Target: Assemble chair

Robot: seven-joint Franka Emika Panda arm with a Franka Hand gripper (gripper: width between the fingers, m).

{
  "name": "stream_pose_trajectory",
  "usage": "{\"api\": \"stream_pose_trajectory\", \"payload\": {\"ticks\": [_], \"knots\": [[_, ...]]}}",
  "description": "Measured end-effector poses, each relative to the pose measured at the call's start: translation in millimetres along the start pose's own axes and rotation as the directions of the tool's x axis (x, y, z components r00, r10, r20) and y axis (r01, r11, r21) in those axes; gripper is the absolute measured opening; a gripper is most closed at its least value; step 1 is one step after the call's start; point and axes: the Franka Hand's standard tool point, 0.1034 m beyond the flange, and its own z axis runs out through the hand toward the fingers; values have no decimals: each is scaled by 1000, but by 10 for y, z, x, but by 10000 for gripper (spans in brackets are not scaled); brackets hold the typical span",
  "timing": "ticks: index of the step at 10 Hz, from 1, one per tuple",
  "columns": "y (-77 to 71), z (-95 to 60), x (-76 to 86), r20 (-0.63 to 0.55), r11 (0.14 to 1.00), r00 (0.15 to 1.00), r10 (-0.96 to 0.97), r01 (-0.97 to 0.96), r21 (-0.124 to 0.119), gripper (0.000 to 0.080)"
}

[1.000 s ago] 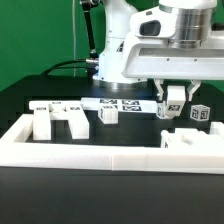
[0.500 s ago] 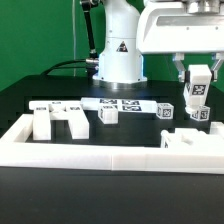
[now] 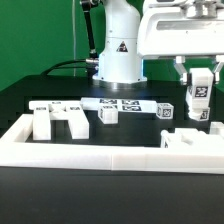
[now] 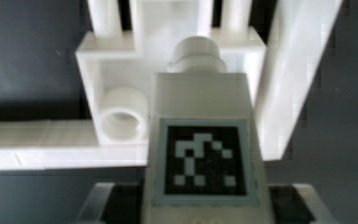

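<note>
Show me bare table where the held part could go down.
Free: the black table between the legged piece, the small cube and the front rail. Crowded: the exterior view's right, tagged cubes and a slab piece near the hand gripping the tagged part.

Chair parts (image 3: 75, 118): white, with black-and-white square tags. Chair piece (image 4: 202, 100): white, one black-and-white tag. Surface (image 3: 125, 136): black. Backdrop (image 3: 35, 30): green. Border rail (image 3: 110, 160): white. Robot arm (image 3: 120, 55): white.

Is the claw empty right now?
No, the exterior view shows the claw shut on an upright white chair part that bears a black-and-white tag.
</note>
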Motion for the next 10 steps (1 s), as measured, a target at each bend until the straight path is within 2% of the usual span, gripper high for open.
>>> {"api": "stream_pose_trajectory", "payload": {"ticks": [1,6,8,10], "knots": [[2,46,117,-14,999,998,-54,54,0,291],[-16,91,88,-6,999,999,-52,52,1,291],[-84,225,279,-24,997,997,-71,71,4,291],[-59,327,401,-36,995,994,-104,104,0,291]]}}
